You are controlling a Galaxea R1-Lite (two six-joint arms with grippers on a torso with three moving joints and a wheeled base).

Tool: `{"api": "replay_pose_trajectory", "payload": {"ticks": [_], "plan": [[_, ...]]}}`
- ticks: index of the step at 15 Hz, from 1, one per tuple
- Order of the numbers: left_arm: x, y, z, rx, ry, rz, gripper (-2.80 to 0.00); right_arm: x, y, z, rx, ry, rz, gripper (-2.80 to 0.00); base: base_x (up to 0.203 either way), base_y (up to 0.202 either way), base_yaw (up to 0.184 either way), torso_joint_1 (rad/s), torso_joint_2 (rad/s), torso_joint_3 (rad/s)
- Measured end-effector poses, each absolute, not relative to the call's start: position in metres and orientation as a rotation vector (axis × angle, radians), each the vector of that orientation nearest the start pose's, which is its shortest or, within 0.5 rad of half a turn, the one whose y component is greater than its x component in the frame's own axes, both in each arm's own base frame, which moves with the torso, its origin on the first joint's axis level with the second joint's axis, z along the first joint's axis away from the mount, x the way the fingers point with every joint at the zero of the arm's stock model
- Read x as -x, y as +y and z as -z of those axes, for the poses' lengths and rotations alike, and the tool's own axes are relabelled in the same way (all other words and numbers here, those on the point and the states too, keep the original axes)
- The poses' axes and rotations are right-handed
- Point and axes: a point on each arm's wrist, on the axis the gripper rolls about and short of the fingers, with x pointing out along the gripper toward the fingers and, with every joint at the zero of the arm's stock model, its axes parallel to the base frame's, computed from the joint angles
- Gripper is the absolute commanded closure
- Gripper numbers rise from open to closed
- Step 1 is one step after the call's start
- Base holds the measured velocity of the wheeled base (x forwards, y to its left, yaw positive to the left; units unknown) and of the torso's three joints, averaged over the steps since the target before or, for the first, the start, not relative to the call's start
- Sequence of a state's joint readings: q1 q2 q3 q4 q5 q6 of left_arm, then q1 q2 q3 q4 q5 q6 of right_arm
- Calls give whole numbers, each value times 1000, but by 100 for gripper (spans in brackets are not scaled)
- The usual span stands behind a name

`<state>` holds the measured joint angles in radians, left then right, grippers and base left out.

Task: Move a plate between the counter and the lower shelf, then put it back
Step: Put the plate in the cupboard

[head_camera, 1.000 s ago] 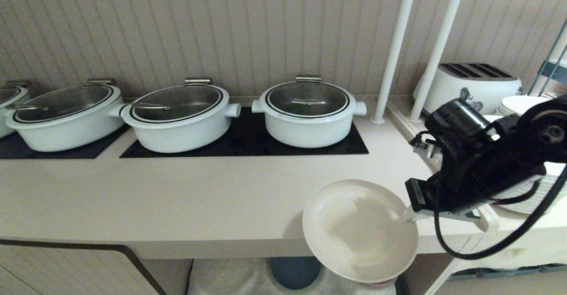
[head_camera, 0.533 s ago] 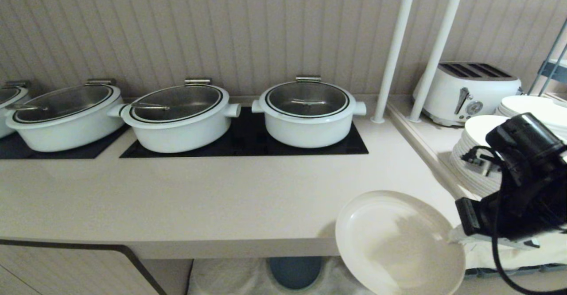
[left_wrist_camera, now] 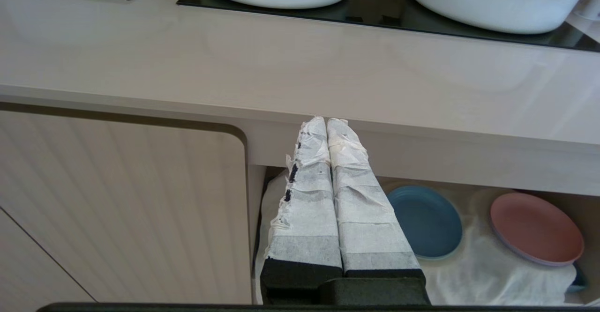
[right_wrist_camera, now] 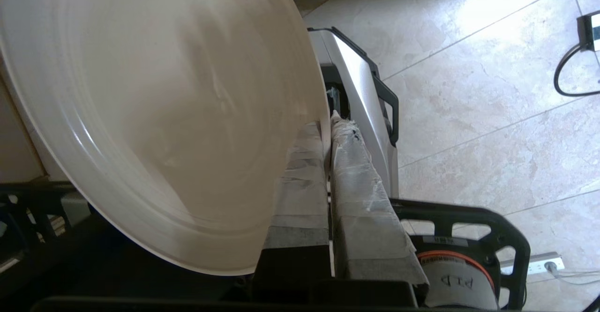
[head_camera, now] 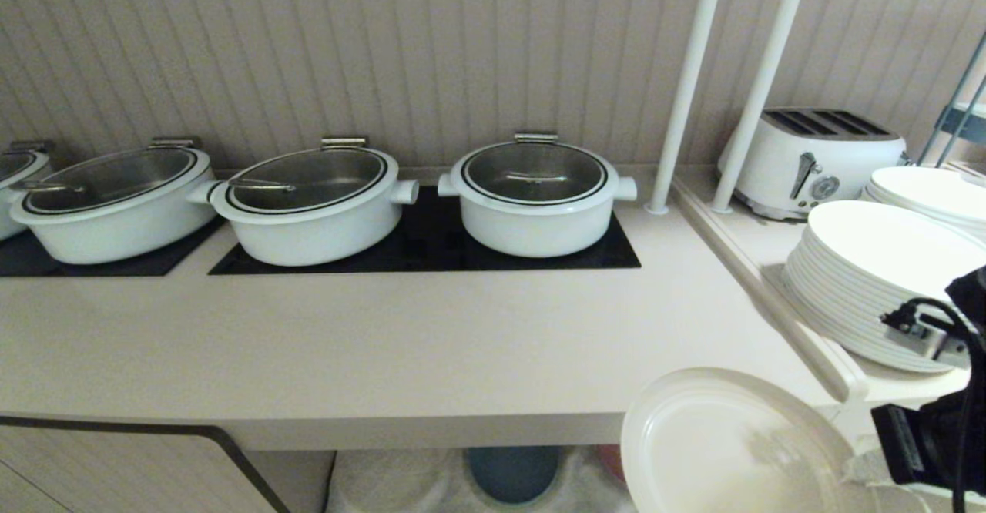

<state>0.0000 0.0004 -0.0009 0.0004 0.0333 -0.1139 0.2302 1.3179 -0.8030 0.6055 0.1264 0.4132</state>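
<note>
while the left gripper hangs parked below the counter edge with its taped fingers pressed together on nothing, the work sits on the right. over the last second the plate has travelled from above the counter's front edge out and sideways toward its right corner — it now hangs in the air, clear of the worktop, pinched by its rim in the right gripper. i judge this the carry toward the lower shelf. going left to right around it: three white pots on black panels, a blue plate and a pink plate already on the shelf's cloth, stacked white plates on the side ledge. the counter's thick front edge stands in the way — the plate must duck under it.
</note>
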Motion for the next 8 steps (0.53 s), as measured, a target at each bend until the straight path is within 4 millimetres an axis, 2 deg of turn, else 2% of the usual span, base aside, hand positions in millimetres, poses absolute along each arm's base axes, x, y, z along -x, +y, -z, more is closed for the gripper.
{"api": "replay_pose_trajectory", "payload": {"ticks": [8], "plan": [[23, 1, -76, 114, -2, -33, 0, -105, 27, -157, -299, 1184, -81, 0, 0, 0, 0, 0, 0, 0]]}}
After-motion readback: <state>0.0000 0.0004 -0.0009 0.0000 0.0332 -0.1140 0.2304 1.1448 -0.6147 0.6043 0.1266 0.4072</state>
